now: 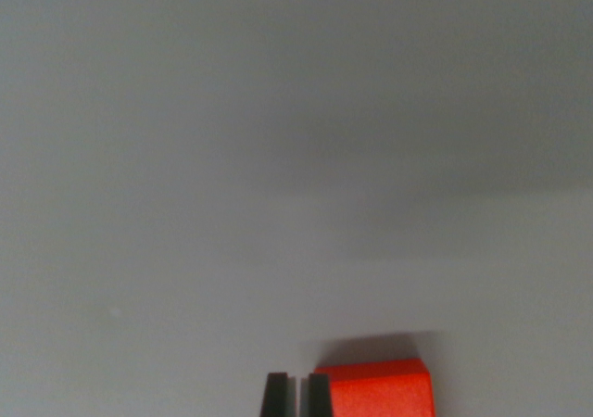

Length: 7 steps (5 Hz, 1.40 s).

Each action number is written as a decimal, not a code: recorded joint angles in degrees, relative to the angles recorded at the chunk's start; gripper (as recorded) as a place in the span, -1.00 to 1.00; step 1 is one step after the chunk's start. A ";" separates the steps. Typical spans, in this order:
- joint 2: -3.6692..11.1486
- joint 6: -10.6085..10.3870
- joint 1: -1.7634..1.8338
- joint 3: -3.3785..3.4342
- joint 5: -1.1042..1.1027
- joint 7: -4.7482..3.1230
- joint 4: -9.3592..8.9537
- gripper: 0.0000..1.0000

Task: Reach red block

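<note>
1. A close view from the wrist camera looks down on a plain pale grey bench (278, 157), which fills nearly the whole frame and is soft and out of focus.

2. At the near edge of the view, slightly right of centre, sits the red block (382, 391). Only its upper part shows; the rest is cut off by the bottom edge. Its top face is a brighter orange-red and its far face a deeper red.

3. A dark, blurred shadow lies on the bench just beyond the far side of the red block, stretching a little to the right.

4. Two dark fingers (275, 395) rise from the bottom edge, just left of the red block. Only their tips are visible.

5. The fingers stand upright and side by side, drawn together with only a thin pale slit between them (nothing can be seen held in that slit).

6. The right-hand finger looks to be right against the left edge of the red block; whether it truly touches cannot be told from this angle.

7. A broad, faint darker band crosses the far right part of the bench, ending in a soft horizontal edge around mid-height
</note>
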 joint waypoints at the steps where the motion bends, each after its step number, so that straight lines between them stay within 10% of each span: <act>1: 0.00 0.00 0.00 0.00 0.00 0.00 0.00 -1.00; 7: 1.54 -6.08 -0.76 -0.53 0.41 -1.08 -4.59 -1.00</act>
